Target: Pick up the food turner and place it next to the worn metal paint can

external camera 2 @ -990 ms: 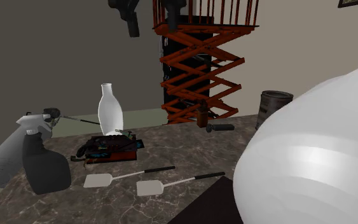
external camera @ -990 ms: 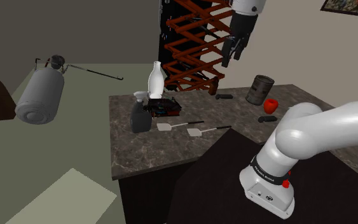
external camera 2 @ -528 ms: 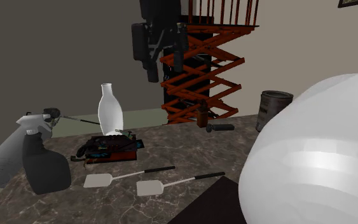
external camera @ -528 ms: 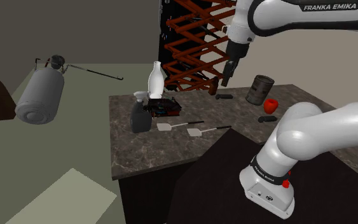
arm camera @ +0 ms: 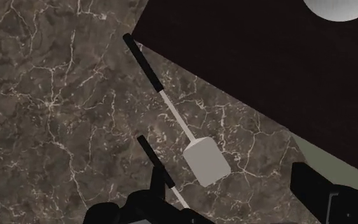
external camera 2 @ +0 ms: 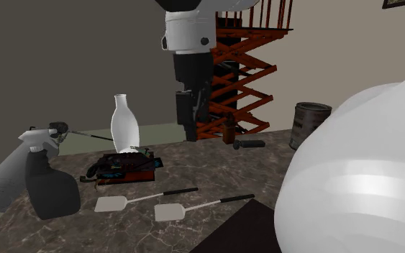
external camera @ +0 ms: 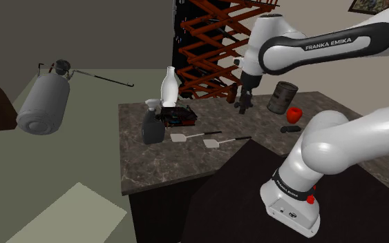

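Pincer [external camera: 244,103] open, empty, hanging over counter [external camera: 155,169], at shoulder view's left of paint can [external camera: 282,97]; food turner [external camera: 220,142] flat on counter, handle end by stand's corner [external camera: 251,143], 2nd turner [external camera: 186,136] alongside, both well apart from can.
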{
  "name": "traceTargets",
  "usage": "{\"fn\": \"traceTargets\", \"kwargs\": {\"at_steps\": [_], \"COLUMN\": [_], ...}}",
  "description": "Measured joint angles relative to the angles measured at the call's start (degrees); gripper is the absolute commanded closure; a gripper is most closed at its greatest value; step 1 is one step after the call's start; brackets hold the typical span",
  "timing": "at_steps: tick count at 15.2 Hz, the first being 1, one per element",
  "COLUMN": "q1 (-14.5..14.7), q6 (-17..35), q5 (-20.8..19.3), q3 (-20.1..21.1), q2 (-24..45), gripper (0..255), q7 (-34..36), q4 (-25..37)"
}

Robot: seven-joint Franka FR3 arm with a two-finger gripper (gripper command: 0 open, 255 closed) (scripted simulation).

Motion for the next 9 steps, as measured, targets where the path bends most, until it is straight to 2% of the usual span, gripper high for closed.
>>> {"fn": "traceTargets", "kwargs": {"at_steps": [6, 9], "q1": [0.7, 1.9], "q6": [14.5, 22.5], "q5": [-5.9, -8.0], "q3": [-8.4, -12.6], "q2": [10.3, 17.6], "gripper": [0, 0], "q7": [-12.7, -19.0], "q4": [-4.4, -5.2]}}
